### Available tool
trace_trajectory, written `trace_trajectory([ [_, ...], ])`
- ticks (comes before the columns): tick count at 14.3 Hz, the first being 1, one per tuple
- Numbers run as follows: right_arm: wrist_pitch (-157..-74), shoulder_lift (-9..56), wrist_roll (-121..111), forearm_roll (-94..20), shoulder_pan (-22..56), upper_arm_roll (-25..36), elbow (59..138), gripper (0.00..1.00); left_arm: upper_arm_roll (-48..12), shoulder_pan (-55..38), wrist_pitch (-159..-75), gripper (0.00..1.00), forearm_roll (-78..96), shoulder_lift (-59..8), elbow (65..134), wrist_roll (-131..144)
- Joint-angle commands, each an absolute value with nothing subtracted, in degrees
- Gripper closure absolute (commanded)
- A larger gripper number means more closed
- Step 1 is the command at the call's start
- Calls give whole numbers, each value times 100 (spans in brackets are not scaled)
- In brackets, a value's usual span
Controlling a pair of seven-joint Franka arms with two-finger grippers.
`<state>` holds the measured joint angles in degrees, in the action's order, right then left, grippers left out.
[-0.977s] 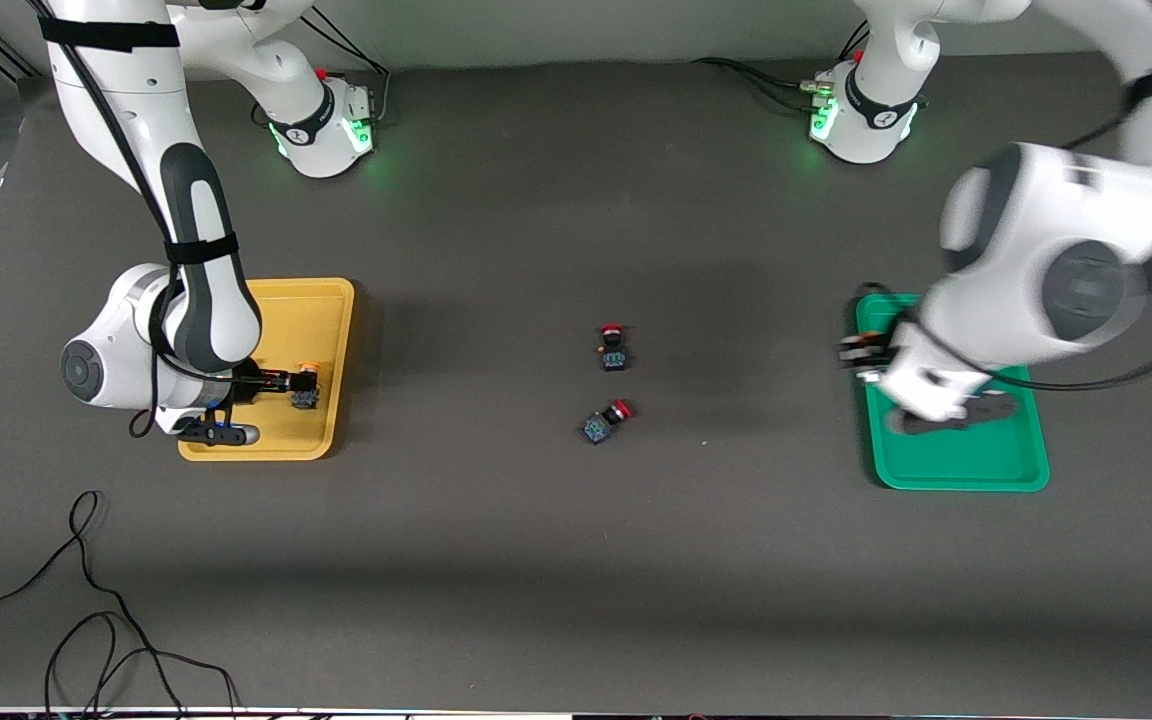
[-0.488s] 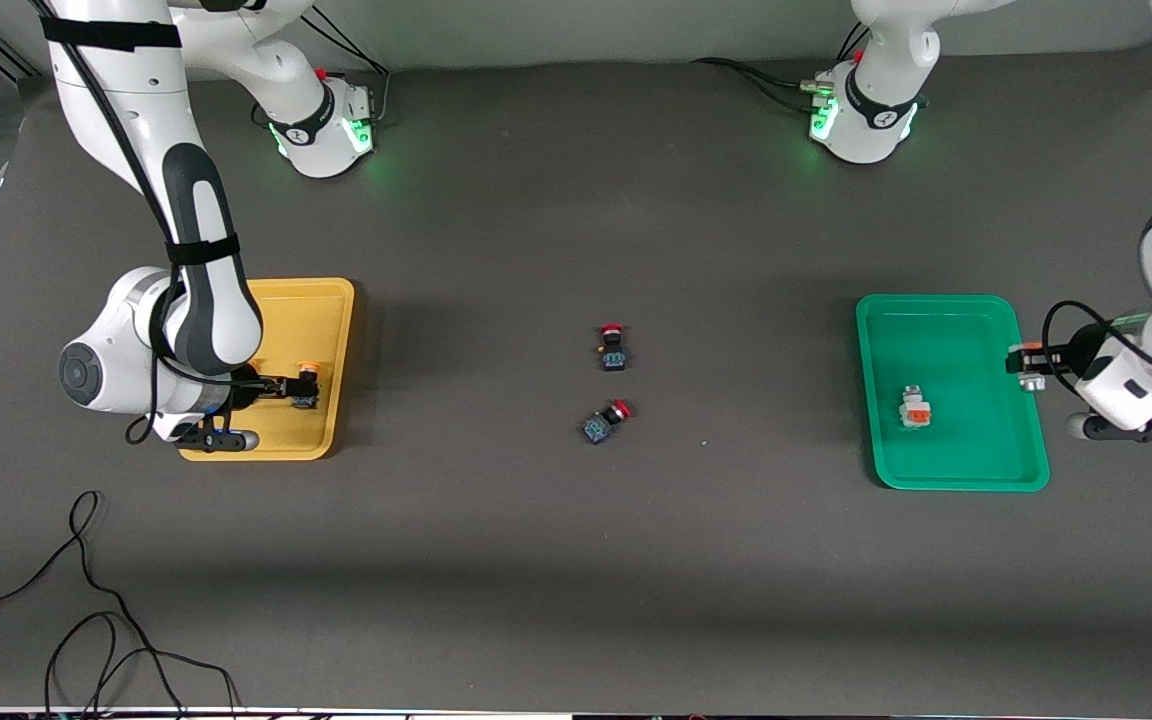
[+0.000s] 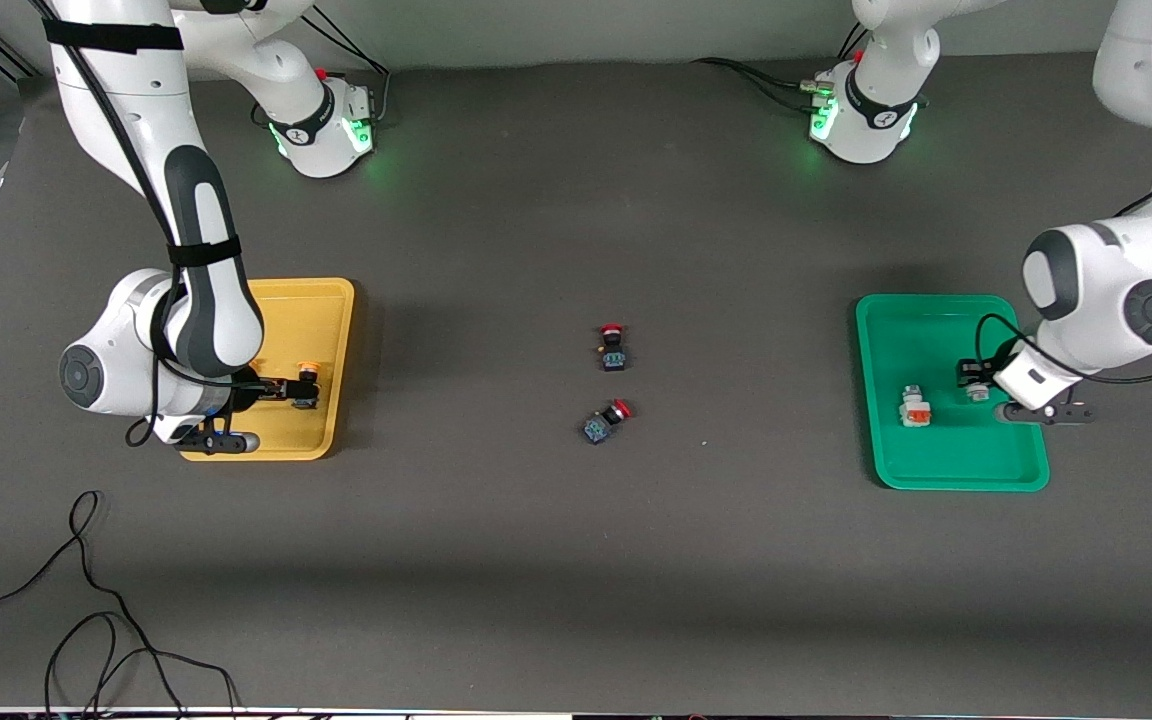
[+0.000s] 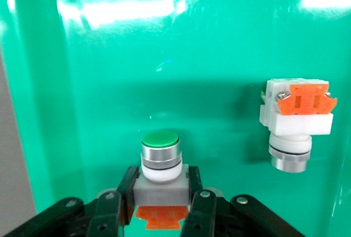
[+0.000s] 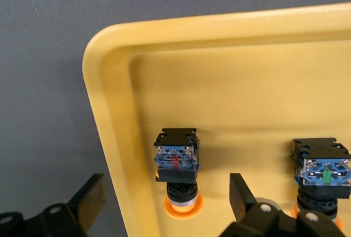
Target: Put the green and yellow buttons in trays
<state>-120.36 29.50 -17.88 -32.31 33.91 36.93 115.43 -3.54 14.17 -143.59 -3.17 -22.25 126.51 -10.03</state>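
My left gripper (image 3: 973,382) (image 4: 162,185) is shut on a white-bodied green button (image 4: 160,148), held low over the green tray (image 3: 936,330) (image 4: 98,83). A second green button (image 3: 915,410) (image 4: 296,122) lies on its side in that tray, close by. My right gripper (image 3: 281,388) (image 5: 164,196) stands open over the yellow tray (image 3: 321,300) (image 5: 247,83). A black-bodied yellow button (image 3: 306,386) (image 5: 176,165) lies on the tray floor between its fingers, touched by neither. Another yellow button (image 5: 323,174) lies beside it; the front view hides that one under the arm.
Two black switches with red caps (image 3: 613,348) (image 3: 604,421) lie on the dark table midway between the trays. Loose black cables (image 3: 86,600) trail over the table near the front camera at the right arm's end.
My left arm swung out past the green tray's outer end and came back over it, still gripping the green button. My right gripper opened wider around the yellow button.
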Motion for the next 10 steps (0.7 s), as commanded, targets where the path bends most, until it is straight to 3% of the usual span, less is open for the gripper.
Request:
trace_trajectory([
  [1,-11997,2945,-1890,-3164,3375,3700,11391,0,-413,1459,-14265,0,-387,-2101,12560,-1142],
  [4,-11331,2348,-2082,-2981,3375,4164,11347,0,-404,1511,-13697,0,-387,-1987,12184,-1362],
  [6,-11102,2102,-2136,-2630,3384,4341,11014,0,-413,1564,-12373,0,-387,-1873,11378,-1467],
  [10,-9759,2048,-1855,-2399,3375,4570,9960,0,-413,1573,-10165,0,-317,-1600,9803,-1476],
])
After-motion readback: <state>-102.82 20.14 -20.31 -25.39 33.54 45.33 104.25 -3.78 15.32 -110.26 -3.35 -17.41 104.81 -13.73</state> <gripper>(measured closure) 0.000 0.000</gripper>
